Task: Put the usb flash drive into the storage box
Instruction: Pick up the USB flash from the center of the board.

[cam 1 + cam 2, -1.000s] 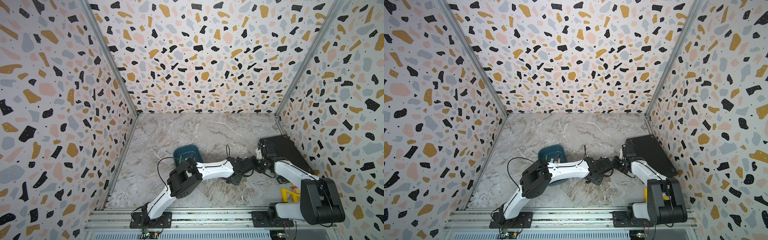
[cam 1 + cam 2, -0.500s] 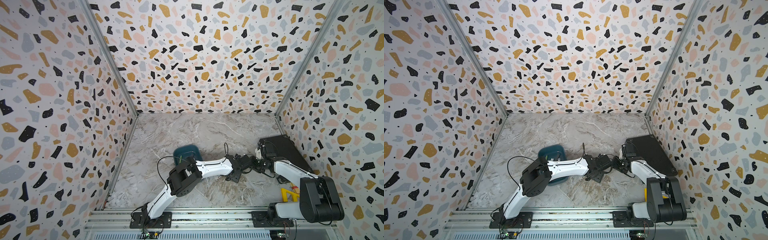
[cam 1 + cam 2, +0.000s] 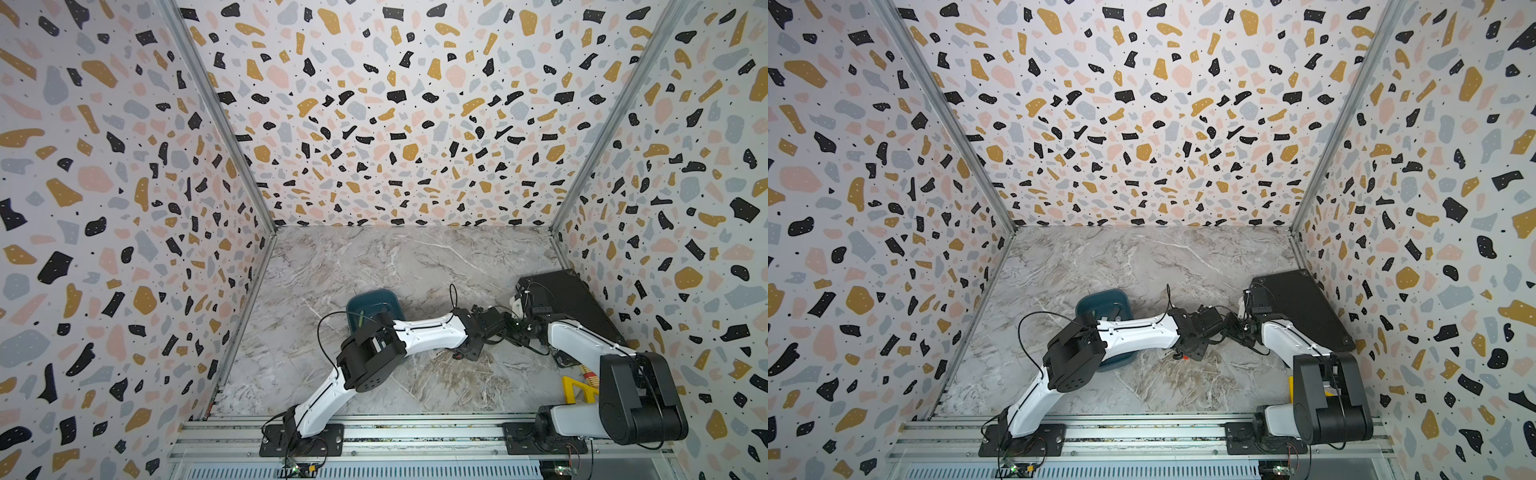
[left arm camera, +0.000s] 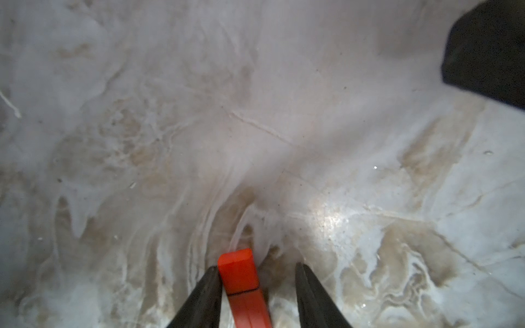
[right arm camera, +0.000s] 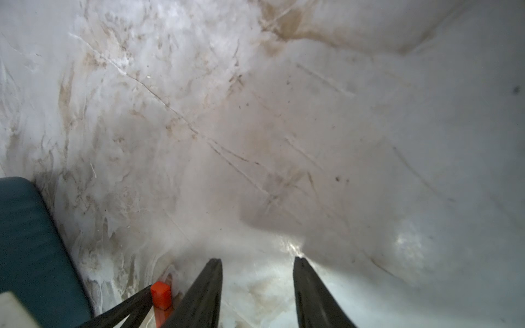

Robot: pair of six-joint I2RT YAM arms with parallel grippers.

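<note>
No text, label, brand name, number or sign can be read in any of the views.
</note>
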